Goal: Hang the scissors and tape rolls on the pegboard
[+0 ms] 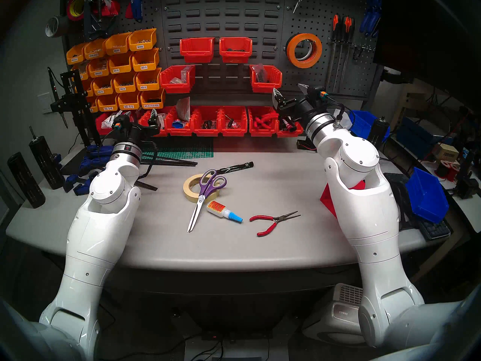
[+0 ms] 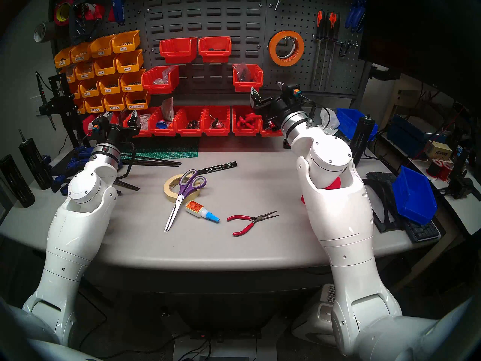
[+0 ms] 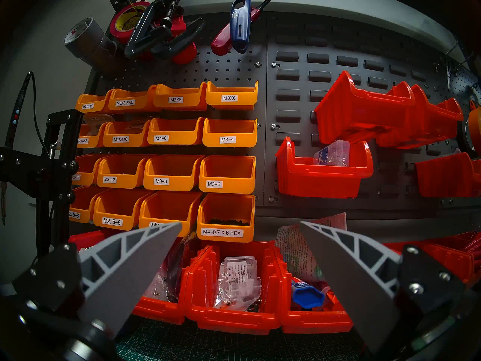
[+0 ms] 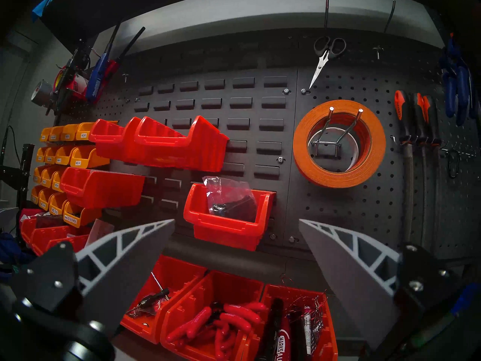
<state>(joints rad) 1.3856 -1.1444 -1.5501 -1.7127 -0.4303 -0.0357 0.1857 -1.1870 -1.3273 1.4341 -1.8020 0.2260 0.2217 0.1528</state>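
1. Left gripper (image 3: 240, 251) & right gripper (image 4: 236, 248): fingers spread, empty, up by the bins.
2. Scissors (image 1: 205, 196) lie across cream tape roll (image 1: 194, 189) on table (image 1: 286, 186).
3. Orange tape roll (image 4: 339, 144) hangs on pegboard (image 4: 364, 209) hook.

A wide grey worktable with a rounded near edge (image 1: 234, 259) fills the middle of the room. At its far side stands a dark grey metal back wall; its middle panel of rectangular slots (image 1: 221, 16) carries red plastic bins (image 1: 197, 49), and to the left hang small yellow plastic bins with white labels (image 1: 121, 63). A green cutting mat with a printed grid (image 1: 182, 149) lies on the table at the far left. On the right, the worktable holds a blue plastic bin (image 1: 426, 196) and a black keyboard (image 1: 434, 229). Under the table the floor is dark, with black cables (image 1: 208, 350) and a white box-shaped appliance with a grille (image 1: 346, 303). The left wall is plain grey (image 1: 23, 74).
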